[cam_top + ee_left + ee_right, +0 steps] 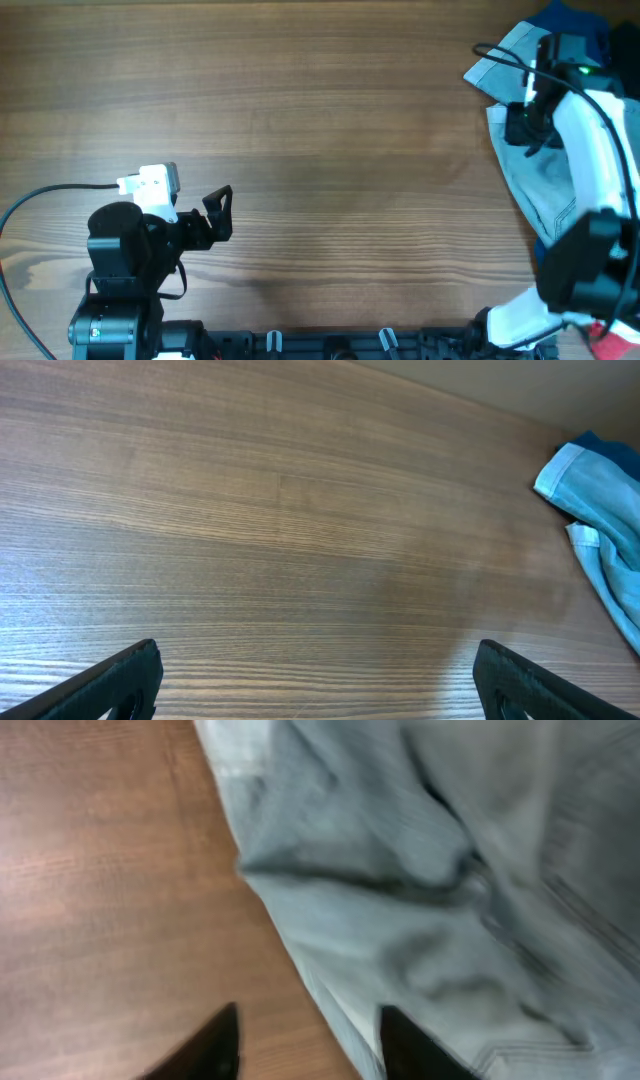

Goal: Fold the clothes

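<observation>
Lying crumpled at the far right edge of the pale brown wooden table point(320, 130), the pair of light blue faded denim shorts point(540, 185) is not laid flat: the cloth is bunched into soft ridges and hollows, with one corner pushed out toward the table's middle at the top. A lighter hemmed band runs along that corner, and a curved line of stitching shows lower down on the fabric. The right wrist view is blurred, but the shorts point(420, 870) fill its right side as washed-out grey-blue denim with deep creases and a double seam at the lower right; their edge runs diagonally across bare wood. From the left wrist view only a folded, pale-edged piece of them point(600, 490) shows at the right border

A dark royal-blue garment point(575, 25) peeks out from under the shorts at the top right

The right gripper point(310, 1050) hangs low over the shorts' near edge, its black fingers parted about halfway; one tip is over denim, the other over wood, and no cloth is pinched between them. Its white arm point(590, 150) crosses above the shorts

Well apart, at the table's lower left, the left gripper point(320, 685) is spread fully wide above bare wood, holding nothing
</observation>
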Tool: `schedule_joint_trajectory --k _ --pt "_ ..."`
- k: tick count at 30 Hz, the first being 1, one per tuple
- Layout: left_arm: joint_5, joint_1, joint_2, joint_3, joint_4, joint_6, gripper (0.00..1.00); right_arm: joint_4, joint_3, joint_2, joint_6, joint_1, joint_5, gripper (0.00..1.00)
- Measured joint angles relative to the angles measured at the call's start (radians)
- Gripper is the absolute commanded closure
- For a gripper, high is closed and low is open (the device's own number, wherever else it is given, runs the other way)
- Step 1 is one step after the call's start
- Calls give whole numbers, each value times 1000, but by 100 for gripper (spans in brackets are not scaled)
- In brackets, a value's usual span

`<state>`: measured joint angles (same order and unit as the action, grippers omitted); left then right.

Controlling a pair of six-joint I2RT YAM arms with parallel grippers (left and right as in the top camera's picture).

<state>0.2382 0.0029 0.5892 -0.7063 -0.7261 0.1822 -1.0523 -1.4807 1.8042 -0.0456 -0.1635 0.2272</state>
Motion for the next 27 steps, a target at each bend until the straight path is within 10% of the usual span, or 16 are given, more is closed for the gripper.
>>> schedule_joint_trajectory --k 10,13,27 --pt "0 0 0 0 0 0 0 164 0 215 -97 0 -37 44" --pt "0 0 0 0 0 0 0 187 0 263 -115 0 -40 95" --pt "0 0 0 0 0 0 0 106 -42 126 -75 4 34 96"
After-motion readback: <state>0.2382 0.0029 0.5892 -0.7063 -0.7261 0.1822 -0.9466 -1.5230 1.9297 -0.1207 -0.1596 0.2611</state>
